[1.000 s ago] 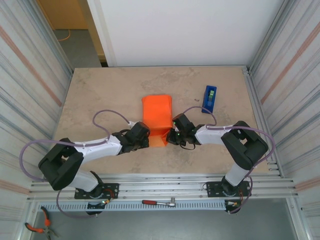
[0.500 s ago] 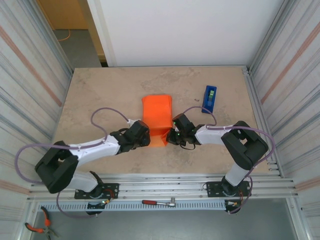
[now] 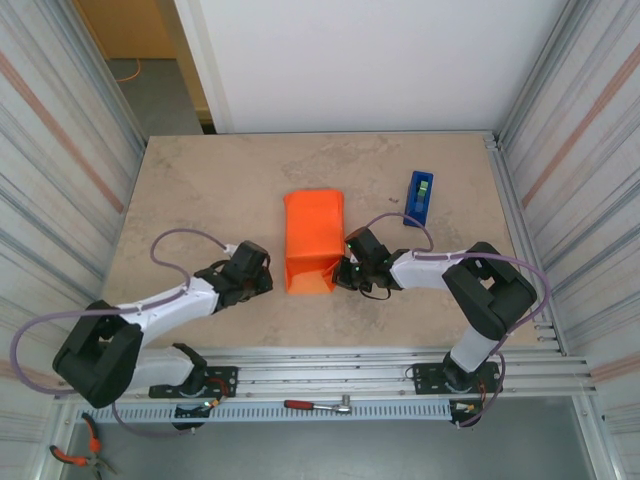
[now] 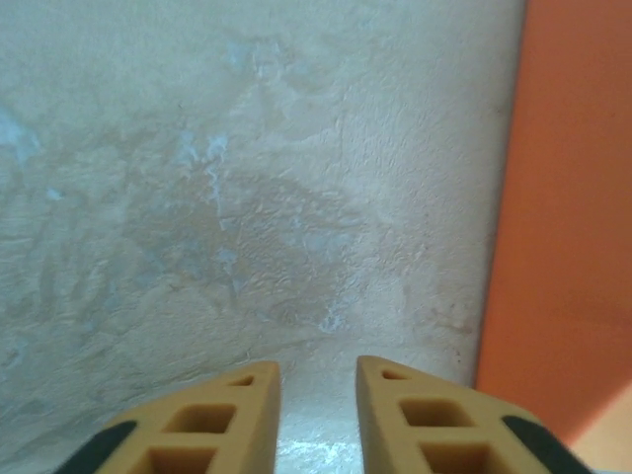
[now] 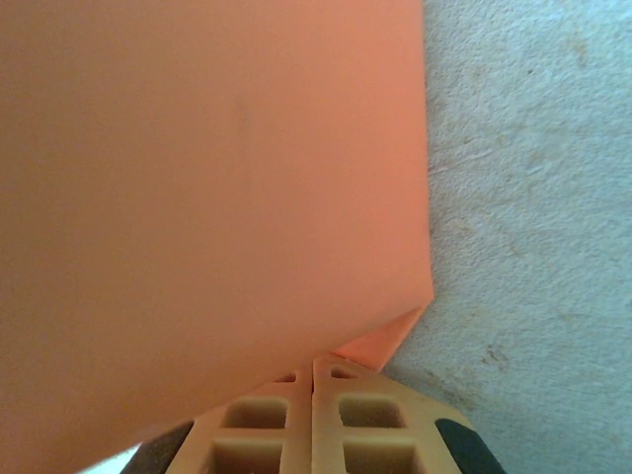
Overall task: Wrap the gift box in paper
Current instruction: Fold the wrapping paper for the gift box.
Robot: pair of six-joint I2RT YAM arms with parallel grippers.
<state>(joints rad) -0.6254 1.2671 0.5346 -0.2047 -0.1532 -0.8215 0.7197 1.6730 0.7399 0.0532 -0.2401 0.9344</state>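
Your right gripper (image 5: pixel 314 363) had its jaws nearly closed, pinching the near right corner of the folded orange paper (image 3: pixel 312 235). Your left gripper (image 4: pixel 316 373) stood narrowly parted and empty, the paper's edge just to its right. The paper lay on the table (image 3: pixel 200 190) between them, long axis running near to far, so the right arm looked nearer for the next fold.
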